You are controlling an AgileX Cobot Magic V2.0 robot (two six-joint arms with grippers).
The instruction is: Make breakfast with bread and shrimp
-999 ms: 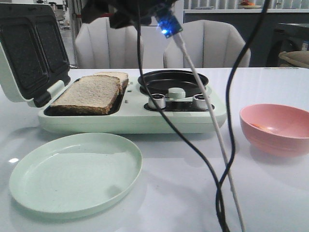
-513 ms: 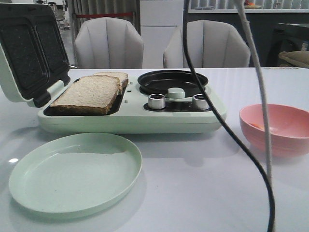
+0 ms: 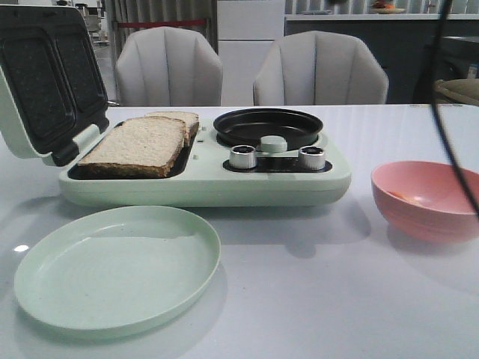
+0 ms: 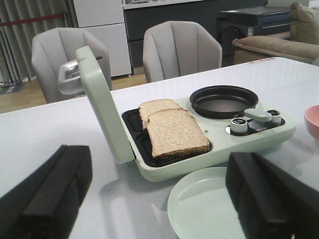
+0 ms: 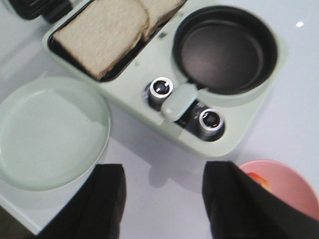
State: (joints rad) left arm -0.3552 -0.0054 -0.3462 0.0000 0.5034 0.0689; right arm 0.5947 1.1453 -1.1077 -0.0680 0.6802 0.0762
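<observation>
Two bread slices [image 3: 138, 143] lie overlapping in the open sandwich maker's left tray; they also show in the left wrist view [image 4: 174, 132] and the right wrist view [image 5: 102, 32]. A small orange shrimp piece [image 3: 397, 196] lies in the pink bowl [image 3: 426, 217], and it shows too in the right wrist view [image 5: 255, 178]. My left gripper [image 4: 154, 199] is open and empty, above the table in front of the sandwich maker. My right gripper [image 5: 164, 199] is open and empty, high above the table between the plate and the bowl. Neither gripper shows in the front view.
The pale green appliance [image 3: 202, 187] has its lid [image 3: 45, 82] raised at the left, a black round pan [image 3: 268, 127] and two silver knobs [image 3: 242, 156]. An empty green plate [image 3: 112, 269] lies in front. A black cable [image 3: 449, 149] hangs at the right. Two chairs stand behind.
The arm part with the blue light and the hanging cables has swept right and out of the front view. Only one black cable stays at the right edge. Bread, plate and bowl have not moved.
</observation>
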